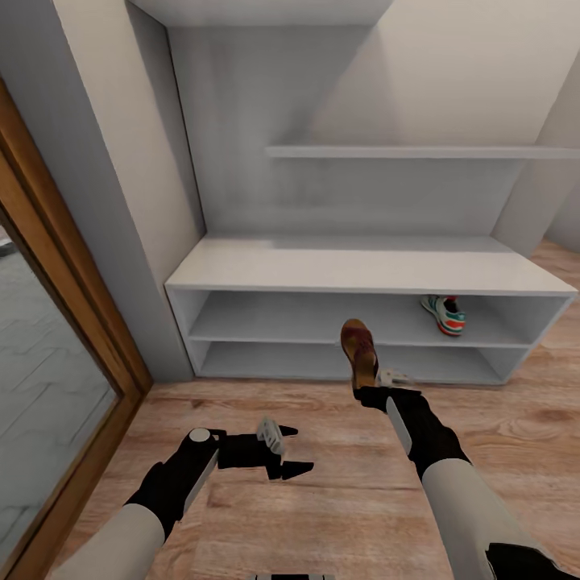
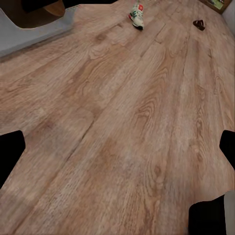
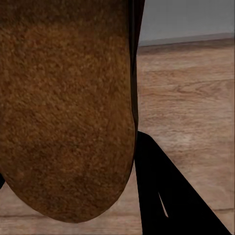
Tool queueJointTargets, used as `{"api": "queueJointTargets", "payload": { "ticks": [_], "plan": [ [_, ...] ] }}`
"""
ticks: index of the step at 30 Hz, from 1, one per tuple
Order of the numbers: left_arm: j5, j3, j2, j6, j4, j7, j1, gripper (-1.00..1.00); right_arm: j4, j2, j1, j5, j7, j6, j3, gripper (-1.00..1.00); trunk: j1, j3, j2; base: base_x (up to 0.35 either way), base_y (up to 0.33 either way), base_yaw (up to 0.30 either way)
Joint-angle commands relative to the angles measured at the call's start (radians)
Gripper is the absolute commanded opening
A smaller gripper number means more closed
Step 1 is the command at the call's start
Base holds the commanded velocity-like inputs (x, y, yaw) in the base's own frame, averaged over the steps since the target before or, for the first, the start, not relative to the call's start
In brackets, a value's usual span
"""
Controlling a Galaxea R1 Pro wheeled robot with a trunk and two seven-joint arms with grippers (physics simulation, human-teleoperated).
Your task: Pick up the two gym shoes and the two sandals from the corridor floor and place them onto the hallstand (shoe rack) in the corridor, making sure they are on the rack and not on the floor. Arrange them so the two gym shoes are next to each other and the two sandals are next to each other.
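My right gripper (image 1: 369,385) is shut on a brown sandal (image 1: 359,348), held upright above the floor in front of the hallstand (image 1: 362,270). The sandal's tan sole (image 3: 63,107) looms close in the right wrist view beside one black finger (image 3: 166,191). One gym shoe (image 1: 445,313) lies in the hallstand's upper shelf compartment, toward its right end. My left gripper (image 1: 290,449) hangs open and empty low over the corridor floor (image 1: 338,491). In the left wrist view, a second gym shoe (image 2: 137,16) and the other sandal (image 2: 199,24) lie far off on the floor.
A wood-framed glass door (image 1: 56,346) runs along the left wall. A floating shelf (image 1: 419,151) sits on the hallstand's tall back panel. The bench top (image 1: 354,266) is bare. The hallstand's grey base shows in the left wrist view.
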Motion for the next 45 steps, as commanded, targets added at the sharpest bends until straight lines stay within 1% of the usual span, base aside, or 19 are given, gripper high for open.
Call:
{"api": "queueJointTargets", "payload": {
  "ticks": [1, 7, 14, 20, 28, 32, 39, 45],
  "plan": [
    [-0.002, 0.001, 0.000, 0.007, -0.001, -0.004, 0.000, 1.00, -0.002, 0.001, 0.000, -0.003, -0.003, 0.006, -0.003, -1.00, 0.000, -0.001, 0.000, 0.342, 0.097, 0.000],
    [-0.002, 0.001, 0.000, 0.007, -0.001, -0.004, 0.000, 1.00, -0.002, 0.001, 0.000, -0.003, -0.003, 0.006, -0.003, -1.00, 0.000, -0.001, 0.000, 0.236, 0.119, 0.000],
    [-0.002, 0.001, -0.013, 0.007, 0.000, -0.003, 0.000, 1.00, -0.003, 0.001, 0.000, -0.003, -0.003, 0.006, -0.004, -1.00, 0.000, -0.001, 0.000, 0.032, 0.014, 0.000],
    [-0.002, 0.001, -0.015, 0.007, 0.000, -0.003, 0.000, 1.00, -0.003, 0.001, 0.000, -0.003, -0.003, 0.004, -0.004, -1.00, 0.000, -0.001, 0.000, 0.022, 0.005, 0.000],
    [-0.002, 0.001, -0.017, 0.007, 0.000, -0.003, 0.000, 1.00, -0.003, 0.001, 0.000, -0.004, -0.003, 0.004, -0.005, -1.00, 0.000, -0.001, 0.000, 0.122, 0.127, 0.000],
    [-0.003, 0.001, -0.026, 0.007, 0.001, -0.002, 0.000, 1.00, -0.003, 0.001, 0.000, -0.003, -0.003, 0.004, -0.005, -1.00, 0.000, -0.001, 0.000, 0.122, 0.016, 0.000],
    [-0.004, 0.001, -0.034, 0.007, 0.002, -0.002, 0.000, 1.00, -0.003, 0.001, 0.000, -0.004, -0.003, 0.005, -0.005, -1.00, 0.000, -0.001, 0.000, 0.290, 0.001, 0.000],
    [-0.005, 0.001, -0.036, 0.007, 0.002, -0.002, 0.000, 1.00, -0.002, 0.001, 0.000, -0.004, -0.003, 0.005, -0.005, -1.00, 0.000, -0.001, 0.000, 0.318, 0.000, 0.000]
  ]
}}
